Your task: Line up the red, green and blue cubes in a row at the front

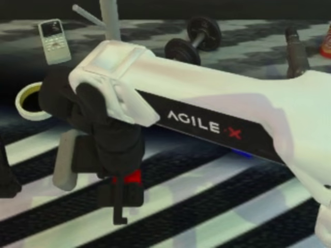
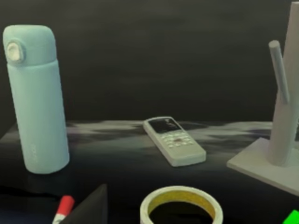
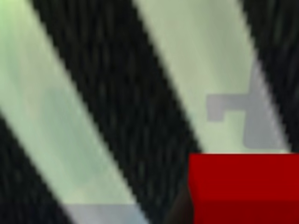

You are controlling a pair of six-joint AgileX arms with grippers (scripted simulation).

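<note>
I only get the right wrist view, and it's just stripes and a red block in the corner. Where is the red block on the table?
Observer: In the top view, the red cube is right at the right gripper, left of the table's middle, over the stripes.
Operator: Where's the blue one?
Observer: Only a sliver of the blue cube peeks out from under the right arm, which stretches across the table.
Operator: And the green one?
Observer: The green cube shows only at the edge of the left wrist view, near a tape roll. The left arm is at the table's left edge.
</note>
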